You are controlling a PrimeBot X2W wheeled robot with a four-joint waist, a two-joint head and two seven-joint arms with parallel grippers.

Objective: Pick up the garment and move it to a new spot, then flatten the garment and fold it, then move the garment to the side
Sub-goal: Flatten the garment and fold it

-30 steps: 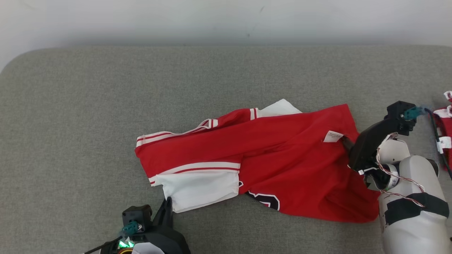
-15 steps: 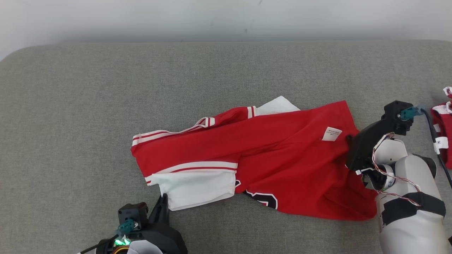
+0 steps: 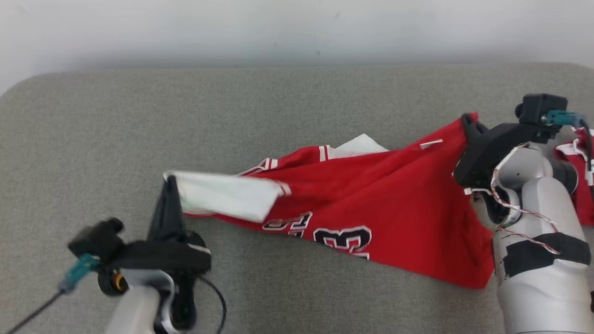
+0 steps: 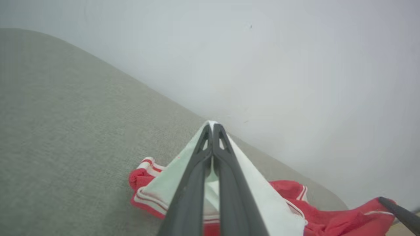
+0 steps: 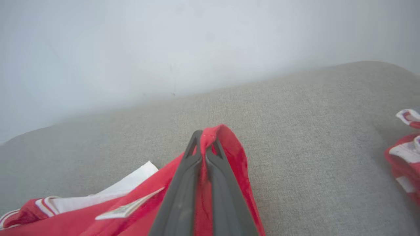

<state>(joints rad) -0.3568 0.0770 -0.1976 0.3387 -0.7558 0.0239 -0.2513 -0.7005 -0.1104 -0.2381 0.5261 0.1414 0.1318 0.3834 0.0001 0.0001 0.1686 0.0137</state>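
Over the grey pad [image 3: 278, 102], in the head view, both ends of the red garment [image 3: 371, 208] are now raised, where a second ago it lay flat; the left gripper [image 3: 168, 185] has lifted the white sleeve; the right gripper [image 3: 466, 123], wide before, has closed on the red hem; the middle sags toward the pad. From the left wrist view, the fingers are pressed together on white cloth. From the right wrist view, red cloth is pinched between the fingers; I judge the pick-up secured, so carrying to a new spot on the pad can begin.
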